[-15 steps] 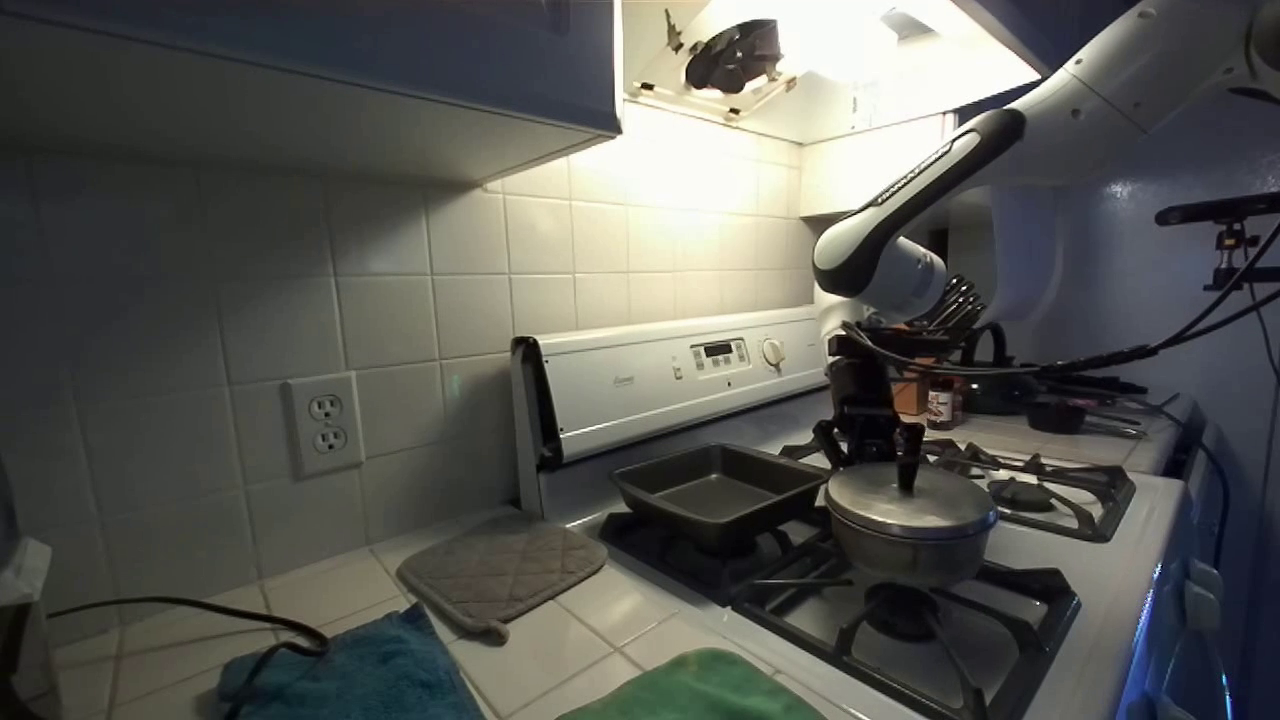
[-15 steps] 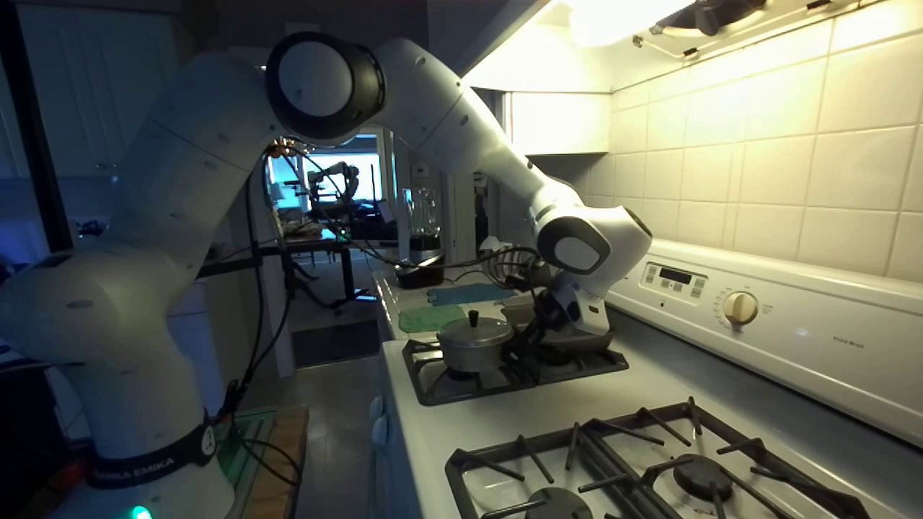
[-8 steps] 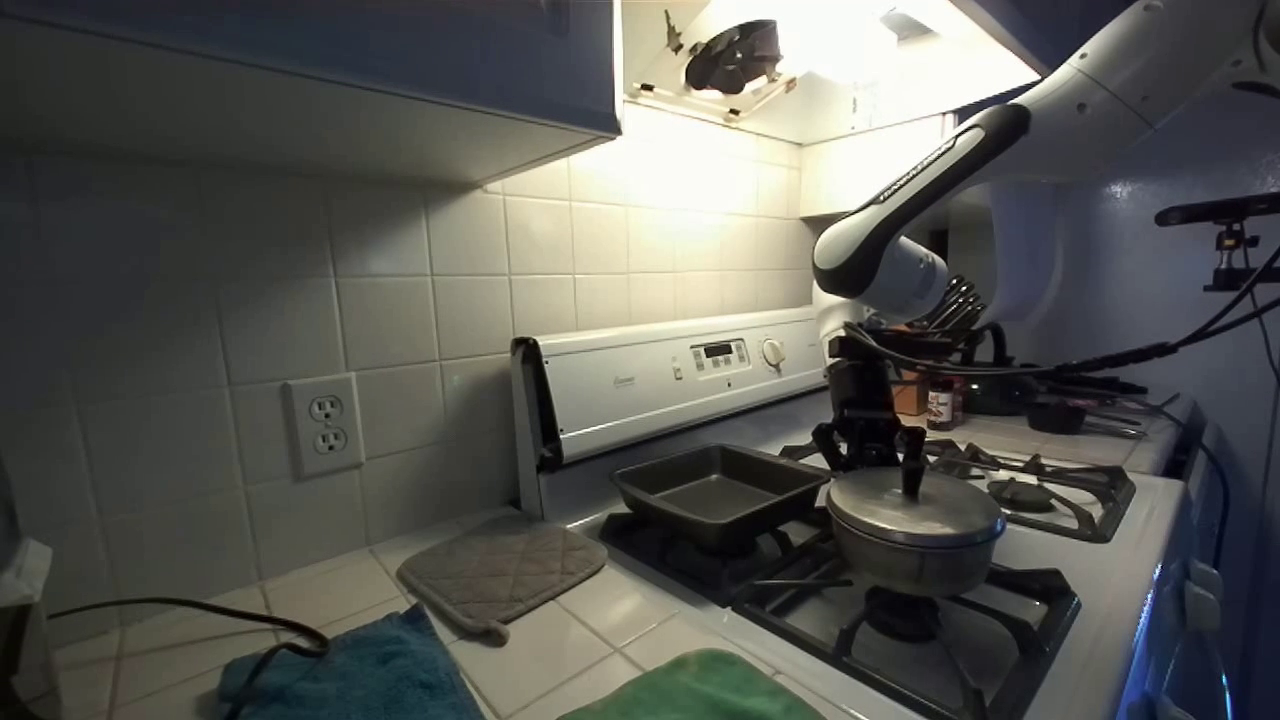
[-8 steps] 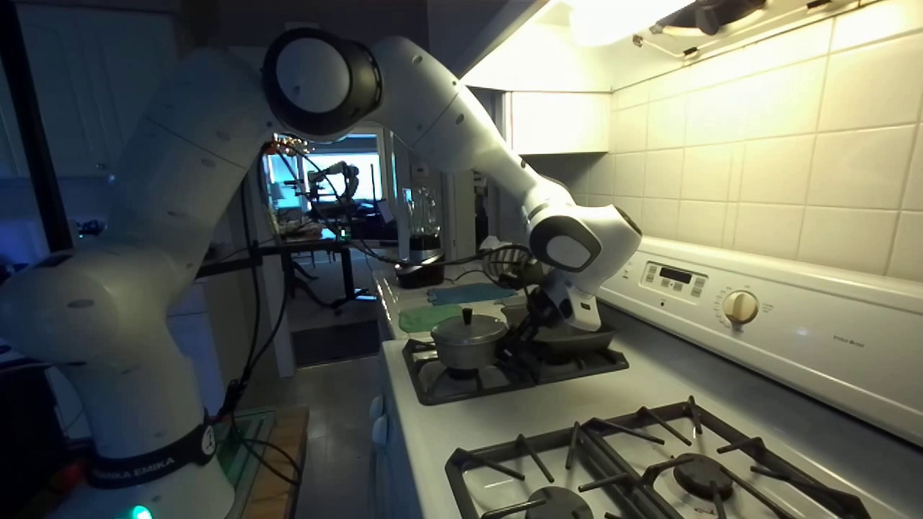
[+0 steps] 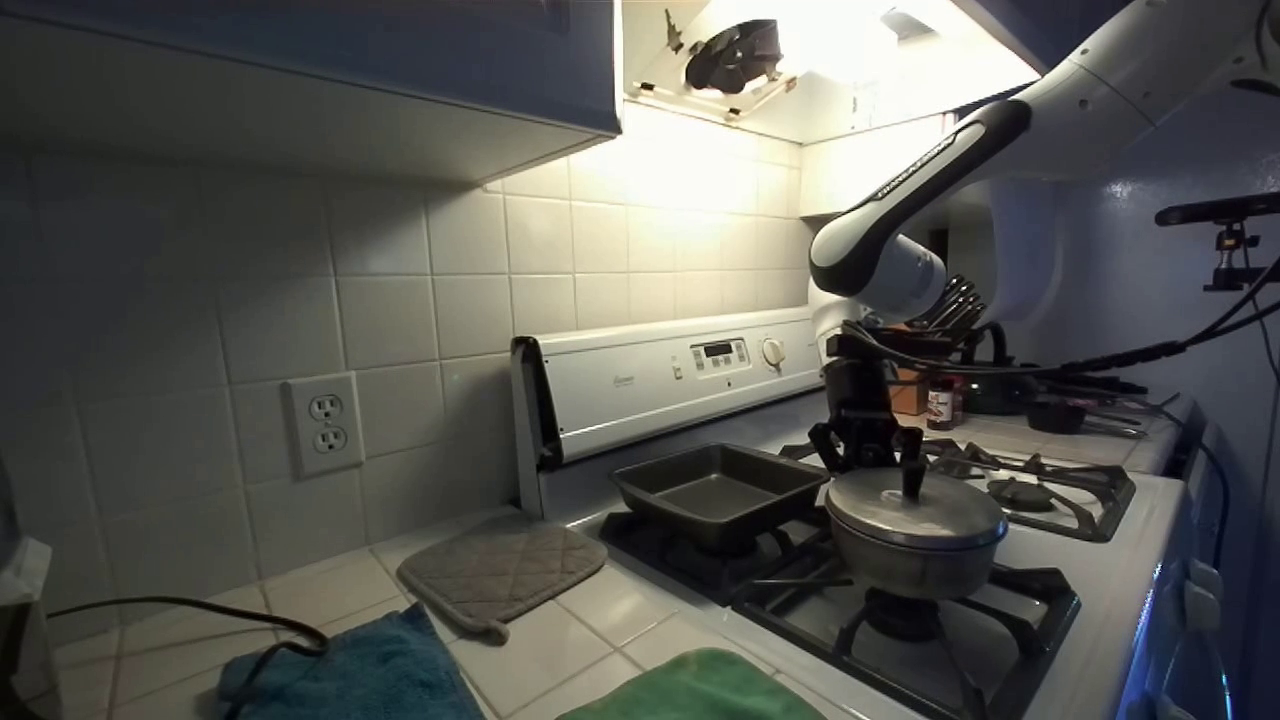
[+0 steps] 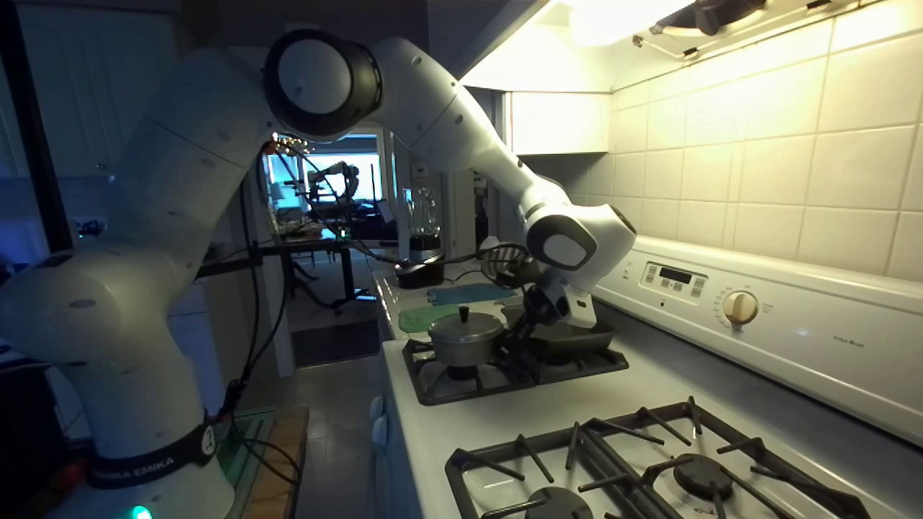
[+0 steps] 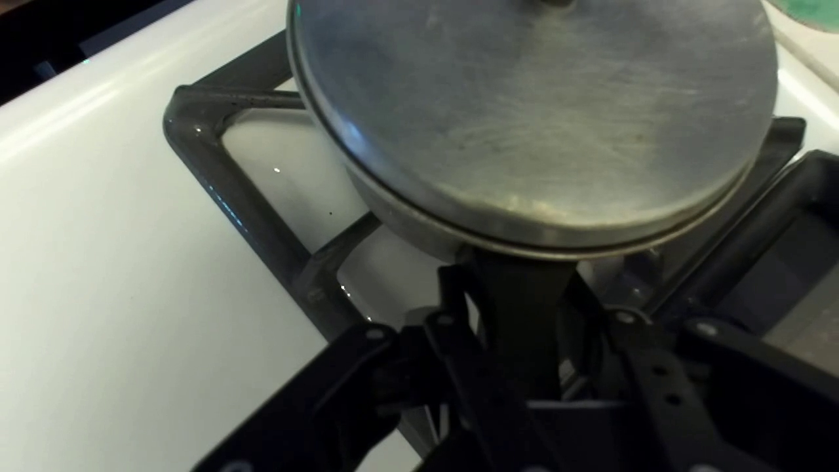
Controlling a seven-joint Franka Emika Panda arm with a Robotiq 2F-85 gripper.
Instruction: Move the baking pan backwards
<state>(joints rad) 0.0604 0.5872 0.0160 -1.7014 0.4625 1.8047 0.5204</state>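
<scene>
Black two-fingered gripper of a white jointed robot arm, at work above a white stove. As the wrist view shows, the fingers are closed about a black, straight-sided handle, one finger along each flank; in both exterior views the grip itself is too dark to make out. Directly beyond the fingertips, the handle meets a round, silver metal pot, its lid on and a small dark knob at the lid's centre. Whether the pot's base touches the grate below cannot be determined.

The dark grey-black, rectangular, shallow metal baking pan, with raised flared rim, lies outside the grasp: near the fingers, on the side toward the white control panel. It rests on a black rear grate; in an exterior view the arm's wrist covers part of it.

Beneath the fingers runs a black front grate. Farther out, past pot and pan as seen from the fingers, a white-tiled counter bears a grey quilted mat, a blue towel and a green cloth. To the opposite side of the fingers stand further black grates.
</scene>
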